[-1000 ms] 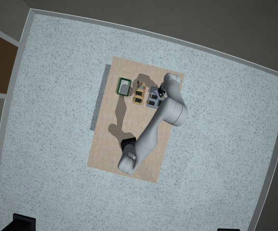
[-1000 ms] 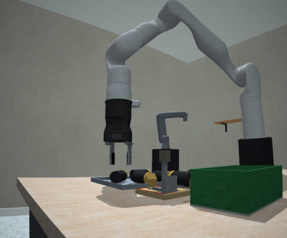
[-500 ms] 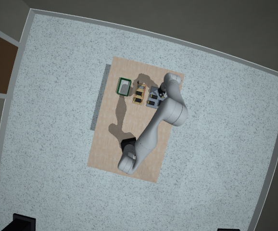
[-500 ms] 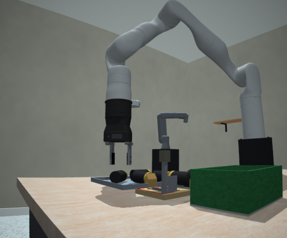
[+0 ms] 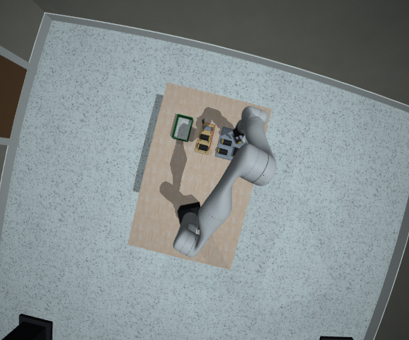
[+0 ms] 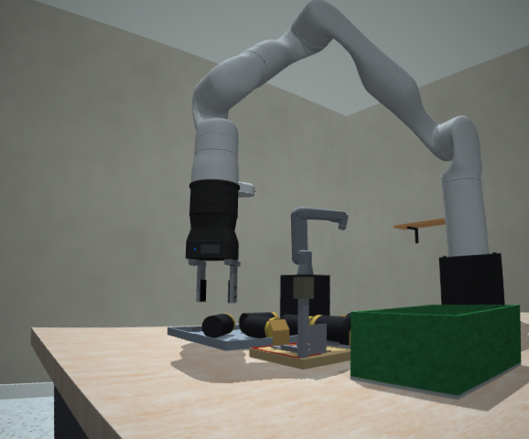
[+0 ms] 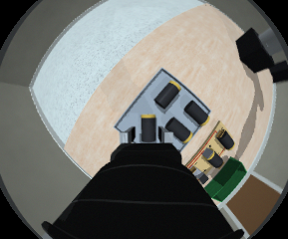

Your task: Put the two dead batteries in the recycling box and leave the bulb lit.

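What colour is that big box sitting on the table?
The box is dark green outside, with a pale grey inside; the exterior view shows it best.

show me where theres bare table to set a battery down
Bare wood lies between the arm's base and the holder board, and along the near edge in front of the green recycling box. It is crowded where box, board and grey tray sit in a row under the open gripper.
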`<state>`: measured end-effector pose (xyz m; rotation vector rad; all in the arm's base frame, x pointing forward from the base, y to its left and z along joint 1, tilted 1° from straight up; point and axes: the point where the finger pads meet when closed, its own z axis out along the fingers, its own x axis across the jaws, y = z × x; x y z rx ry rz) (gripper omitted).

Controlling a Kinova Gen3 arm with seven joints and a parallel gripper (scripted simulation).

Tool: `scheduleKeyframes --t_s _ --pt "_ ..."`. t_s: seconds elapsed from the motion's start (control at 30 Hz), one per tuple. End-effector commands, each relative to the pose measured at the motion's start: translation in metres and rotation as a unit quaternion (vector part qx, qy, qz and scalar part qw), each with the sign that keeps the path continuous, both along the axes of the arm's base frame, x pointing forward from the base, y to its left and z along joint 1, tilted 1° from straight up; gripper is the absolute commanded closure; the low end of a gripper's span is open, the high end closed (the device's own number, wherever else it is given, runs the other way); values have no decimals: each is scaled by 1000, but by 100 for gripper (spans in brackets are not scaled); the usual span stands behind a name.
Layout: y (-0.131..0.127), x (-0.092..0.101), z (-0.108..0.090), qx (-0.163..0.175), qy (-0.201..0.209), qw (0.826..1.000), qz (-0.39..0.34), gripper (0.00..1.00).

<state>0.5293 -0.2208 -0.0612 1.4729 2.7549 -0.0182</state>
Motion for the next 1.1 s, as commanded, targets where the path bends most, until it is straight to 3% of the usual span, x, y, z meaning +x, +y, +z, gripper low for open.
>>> scheduleKeyframes --t_s 0.0,1.07 --pt "-3 -1 0 -3 2 1000 2 10" --pt "-3 -1 -5 -3 2 1000 2 10"
